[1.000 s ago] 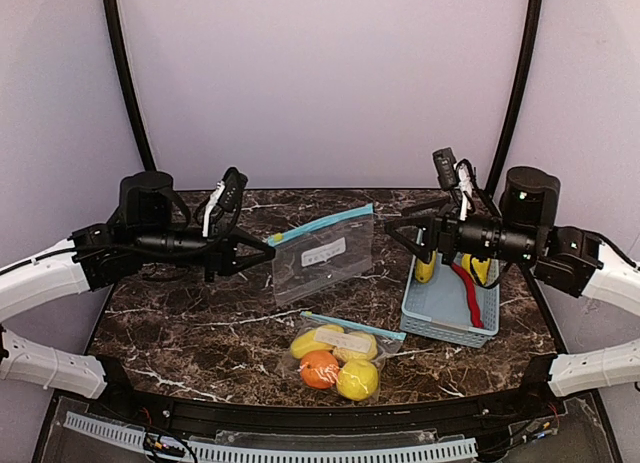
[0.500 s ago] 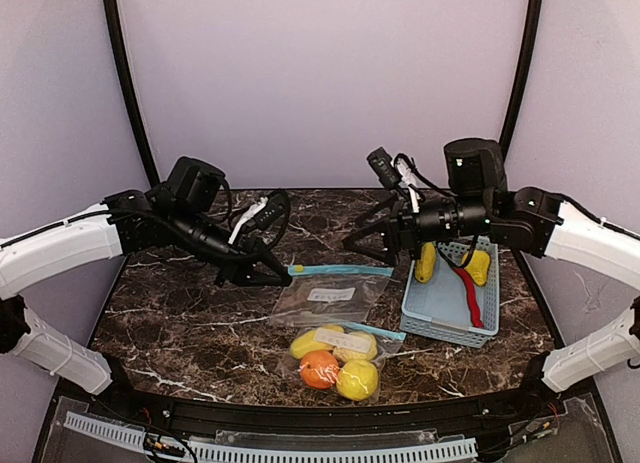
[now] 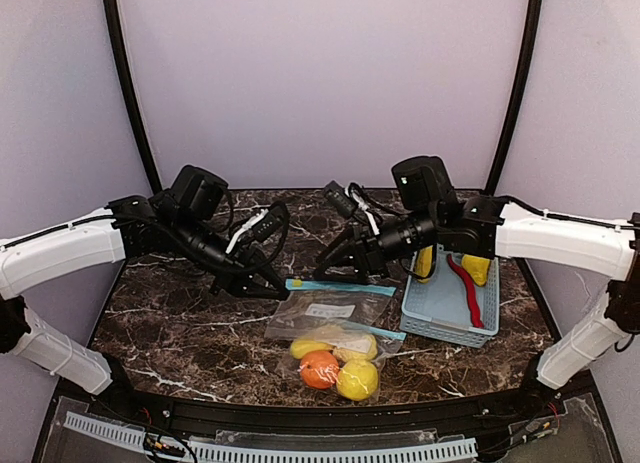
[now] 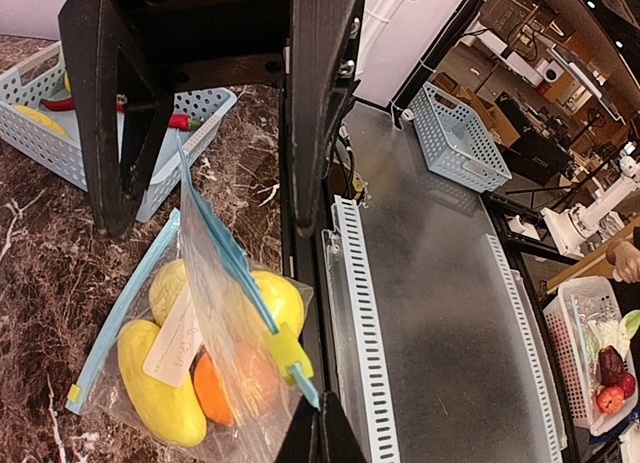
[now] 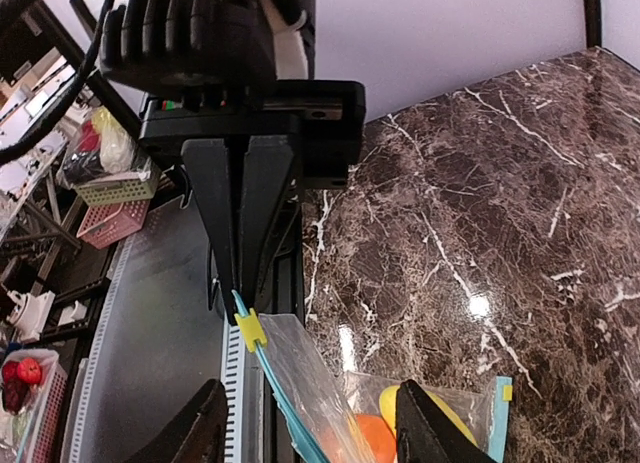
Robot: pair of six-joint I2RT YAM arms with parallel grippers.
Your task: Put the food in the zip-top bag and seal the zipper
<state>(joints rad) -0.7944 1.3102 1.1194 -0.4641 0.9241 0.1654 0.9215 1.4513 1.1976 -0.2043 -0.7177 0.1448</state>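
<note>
My left gripper (image 4: 320,438) is shut on the end of the blue zipper strip (image 4: 225,248) of a clear, empty zip-top bag (image 3: 325,308), just past its yellow slider (image 4: 285,348). The bag hangs low over the marble table. My right gripper (image 5: 310,433) is open, one finger on each side of the zipper strip near the slider (image 5: 250,330). Under this bag lies a second bag (image 3: 380,333) with yellow food (image 3: 357,380) and an orange (image 3: 319,368) inside. More yellow food (image 3: 426,263) and a red chili (image 3: 468,288) lie in the basket.
The pale blue slatted basket (image 3: 440,328) stands at the right of the table, close to my right arm. The table's front edge and a perforated metal rail (image 4: 360,313) run just in front of the filled bag.
The left arm has brought the empty bag down from mid-air to just above the table. The right arm swung left from over the basket to the bag's zipper, and its jaws narrowed a little.
</note>
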